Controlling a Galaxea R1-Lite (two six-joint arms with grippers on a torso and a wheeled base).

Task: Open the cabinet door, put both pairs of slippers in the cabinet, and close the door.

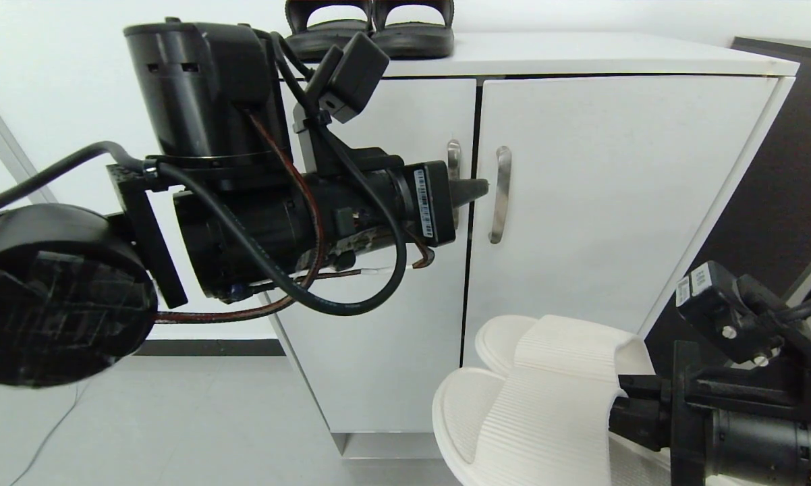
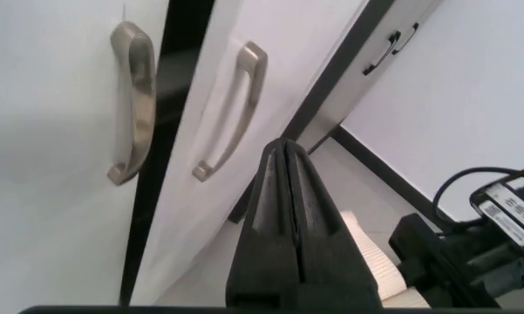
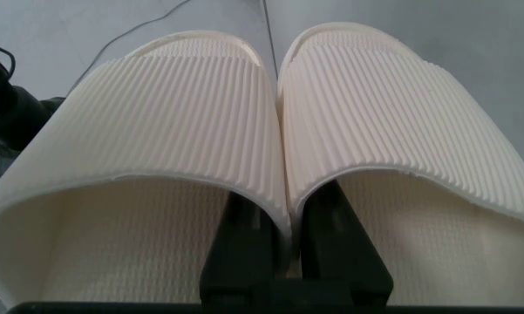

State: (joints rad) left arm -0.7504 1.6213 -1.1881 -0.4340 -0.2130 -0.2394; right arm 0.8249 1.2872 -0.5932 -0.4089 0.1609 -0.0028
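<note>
2 pairs of slippers in play, and the cabinet (image 1: 581, 57) is not quite shut, the right white door slightly ajar.

Up on the cabinet top, the black slippers (image 1: 372, 30) sit side by side, touching, above the left door (image 1: 392, 324). Their near ends are right at the front edge and their long axes run back toward the wall. Toe or heel forward, I can't tell.

Down low on the right, the white slippers (image 1: 547, 398) hang clear of the floor (image 1: 176, 418) in front of the right door (image 1: 614, 270), carried as 1 bundle by the right tool (image 3: 292, 262). Its 2 fingers (image 3: 244, 253) go in under the ribbed straps, 1 in each slipper, and pinch the adjoining inner sides together. The slippers lie side by side with their long axes in line with that arm. Their rounded toes point away from the wrist and toward the robot's left.

Now the left tool (image 1: 476, 190): its fingers are pressed fully together with nothing between them. The tip is aimed at the dark gap between the doors, level with the 2 metal handles, between the left handle (image 1: 453, 162) and the right handle (image 1: 500, 196). Whether the tip touches either one, I can't tell.
</note>
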